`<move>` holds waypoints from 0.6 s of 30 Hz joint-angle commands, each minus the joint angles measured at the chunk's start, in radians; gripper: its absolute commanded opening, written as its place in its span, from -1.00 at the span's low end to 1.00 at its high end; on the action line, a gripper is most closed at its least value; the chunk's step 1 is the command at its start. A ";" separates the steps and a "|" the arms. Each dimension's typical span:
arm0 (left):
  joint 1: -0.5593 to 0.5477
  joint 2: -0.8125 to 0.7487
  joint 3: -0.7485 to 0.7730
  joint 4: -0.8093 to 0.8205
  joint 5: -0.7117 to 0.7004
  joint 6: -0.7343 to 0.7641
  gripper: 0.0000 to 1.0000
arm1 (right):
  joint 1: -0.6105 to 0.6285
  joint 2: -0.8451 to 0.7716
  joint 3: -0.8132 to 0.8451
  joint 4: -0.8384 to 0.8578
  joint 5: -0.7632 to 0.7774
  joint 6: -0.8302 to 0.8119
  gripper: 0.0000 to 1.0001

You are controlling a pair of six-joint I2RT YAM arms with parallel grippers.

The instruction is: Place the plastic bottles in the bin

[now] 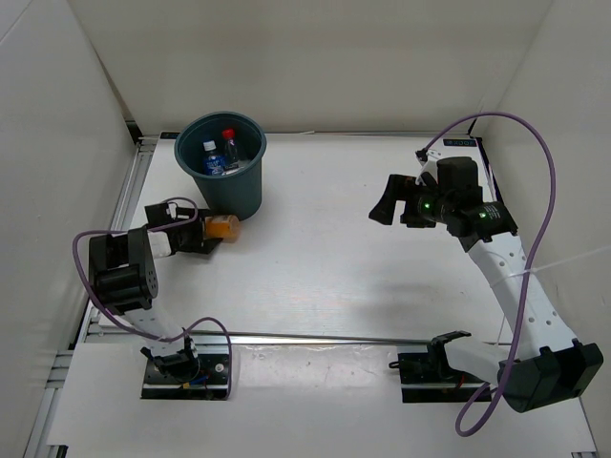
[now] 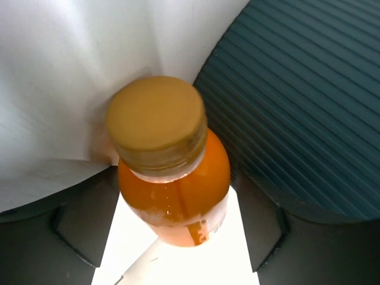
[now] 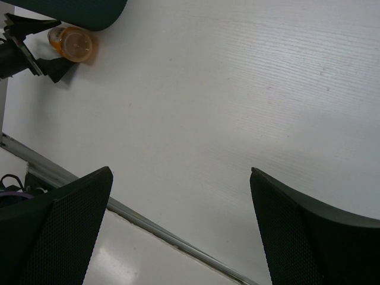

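The plastic bottles [image 1: 211, 158] are partly binned, I judge: a white-capped bottle [image 1: 211, 158] and a red-capped bottle [image 1: 228, 140] sit inside the bin [image 1: 243, 191], at eleven o'clock on the white table [image 1: 325, 258] (whether more lie deeper, I cannot tell). The orange bottle [image 2: 175, 196] remains out, at six o'clock of the bin's foot, just beside its ribbed, tapered teal wall. Squat, glossy and translucent with a matte tan cap, it lies between the fingers of the left gripper [image 1: 212, 232], which stand partly apart; whether they press it I cannot tell. The right gripper [image 3: 181, 172], at two o'clock, gapes wide and empty.
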 commanded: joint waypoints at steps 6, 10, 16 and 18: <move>-0.008 0.028 -0.003 -0.043 0.045 0.067 0.42 | -0.002 0.000 0.017 0.019 0.023 -0.023 1.00; -0.008 0.028 -0.016 -0.052 0.064 0.077 0.21 | -0.002 0.000 0.017 0.019 0.023 -0.023 1.00; -0.008 0.028 -0.034 -0.052 0.094 0.124 -0.26 | -0.002 0.000 0.017 0.019 0.023 -0.023 1.00; -0.008 0.006 -0.045 -0.061 0.124 0.144 -0.40 | -0.002 0.000 0.008 0.019 0.013 -0.023 1.00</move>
